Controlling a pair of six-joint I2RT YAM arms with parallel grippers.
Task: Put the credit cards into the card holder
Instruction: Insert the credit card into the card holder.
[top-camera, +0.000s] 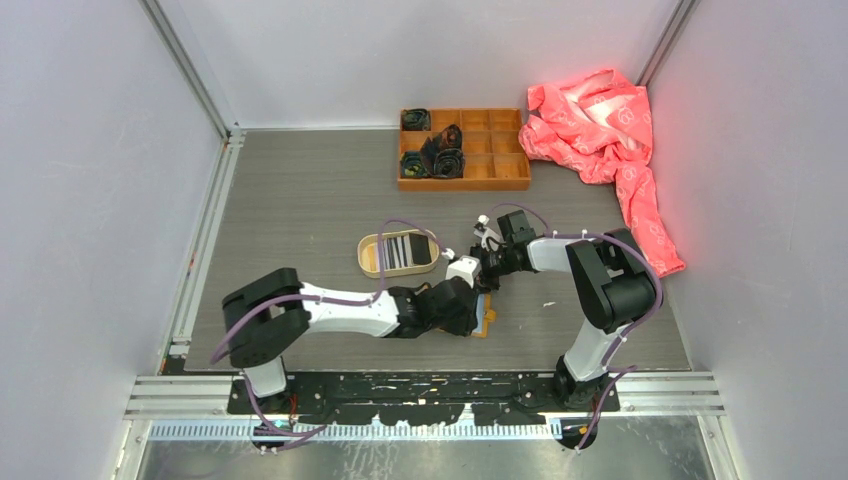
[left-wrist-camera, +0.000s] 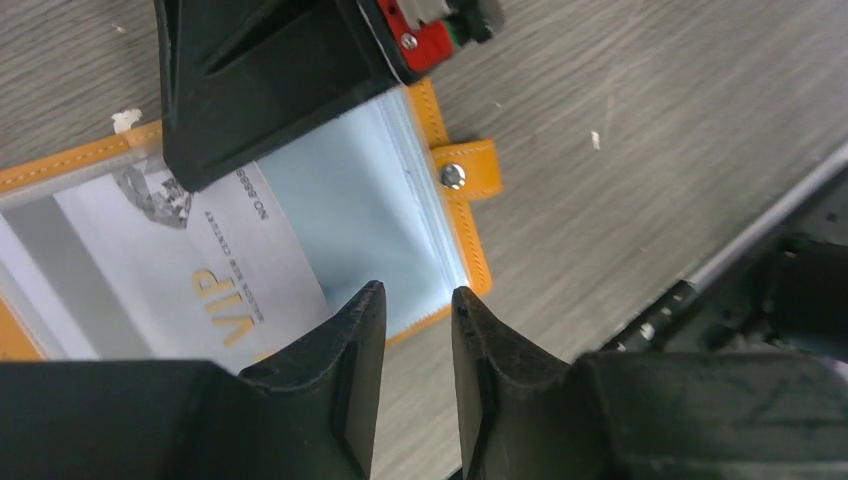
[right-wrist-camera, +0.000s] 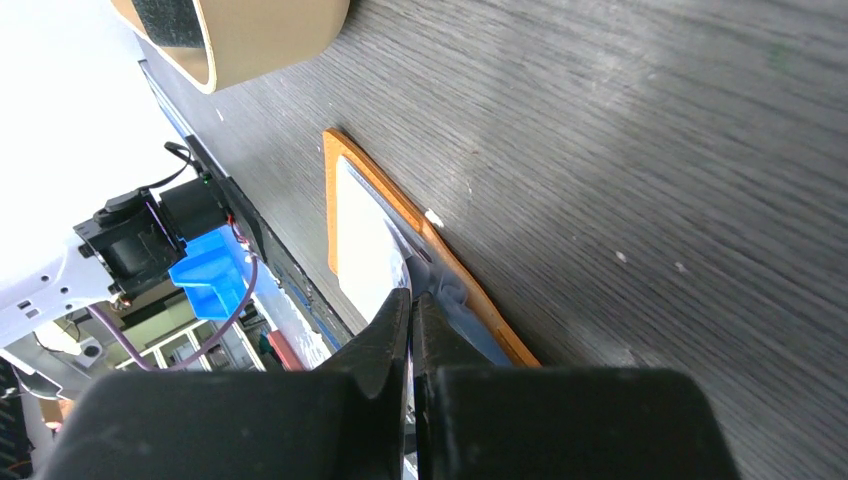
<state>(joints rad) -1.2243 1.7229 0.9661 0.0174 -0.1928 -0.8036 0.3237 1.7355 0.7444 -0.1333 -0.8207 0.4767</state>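
Note:
The card holder (left-wrist-camera: 462, 238) lies open on the table, orange-edged with clear sleeves. A white card (left-wrist-camera: 190, 265) printed VIP sits in its sleeve. My left gripper (left-wrist-camera: 418, 296) hovers open over the holder's near edge, with nothing between its fingers. My right gripper (right-wrist-camera: 412, 296) is shut, pinching a clear sleeve of the card holder (right-wrist-camera: 478, 300) beside the white card (right-wrist-camera: 365, 235). From above, the two grippers, the left one (top-camera: 478, 304) and the right one (top-camera: 488, 268), meet over the card holder (top-camera: 488, 322). More credit cards (top-camera: 405, 250), striped, lie in the oval tan tray (top-camera: 366, 256).
An orange wooden compartment box (top-camera: 492, 160) with dark rolled items stands at the back. A pink cloth (top-camera: 600, 120) is heaped at the back right. The tan tray (right-wrist-camera: 260, 40) sits just left of the grippers. White walls close in both sides.

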